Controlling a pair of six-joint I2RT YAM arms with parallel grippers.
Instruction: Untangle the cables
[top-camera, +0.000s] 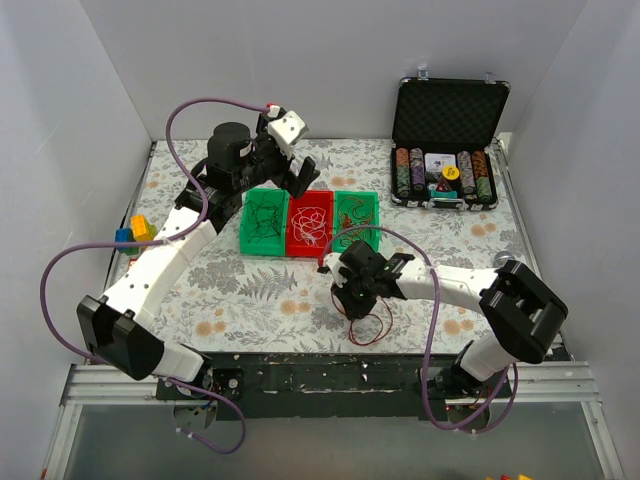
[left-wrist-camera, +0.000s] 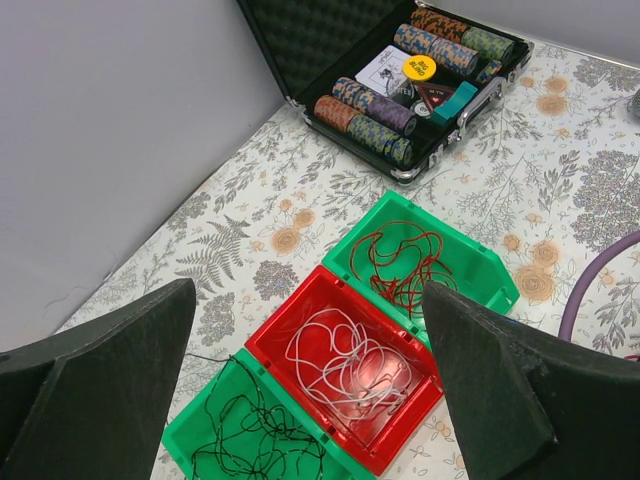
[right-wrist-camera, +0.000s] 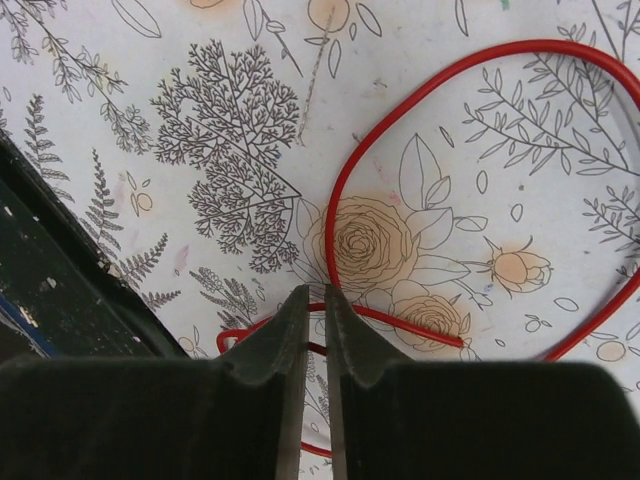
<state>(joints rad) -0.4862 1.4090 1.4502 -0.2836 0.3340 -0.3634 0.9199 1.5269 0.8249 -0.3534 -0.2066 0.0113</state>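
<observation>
Three small bins stand side by side mid-table. The left green bin (top-camera: 246, 228) holds a dark cable (left-wrist-camera: 250, 432). The red bin (top-camera: 292, 228) holds a whitish cable (left-wrist-camera: 345, 360). The right green bin (top-camera: 375, 205) holds a red cable (left-wrist-camera: 405, 260). My left gripper (top-camera: 280, 180) hangs open and empty above the bins, its fingers (left-wrist-camera: 100, 370) wide apart. My right gripper (top-camera: 350, 297) is low over the table near the front edge. It is nearly shut above another red cable (right-wrist-camera: 345, 180), whose loose loop (top-camera: 372, 330) lies on the cloth.
An open black case of poker chips (top-camera: 447, 170) stands at the back right; it also shows in the left wrist view (left-wrist-camera: 420, 70). Coloured blocks (top-camera: 135, 232) lie at the left edge. White walls close in the table on three sides. The black front rail (right-wrist-camera: 40, 270) is close to my right gripper.
</observation>
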